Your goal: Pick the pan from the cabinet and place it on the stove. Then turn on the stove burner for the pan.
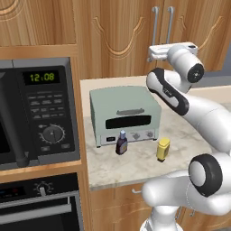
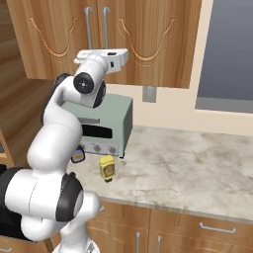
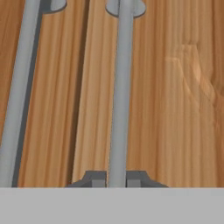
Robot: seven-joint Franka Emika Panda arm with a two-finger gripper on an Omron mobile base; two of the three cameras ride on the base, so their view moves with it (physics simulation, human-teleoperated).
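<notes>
Gripping cabinet [image 3: 175,109] door handle [image 3: 120,96], hand [image 3: 116,178] closed

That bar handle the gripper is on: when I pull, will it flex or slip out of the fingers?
Probably no flex: the bar handle looks like rigid metal, fixed to the cabinet by a round mount at its top. Slipping seems possible: it is smooth and round, and the gripper pinches it only at the fingertips. The closed door should swing rather than slide.

one toaster oven [image 1: 125,116], two bottles [image 1: 122,143], one microwave [image 1: 36,113], two cabinet handles [image 3: 120,87]
</notes>
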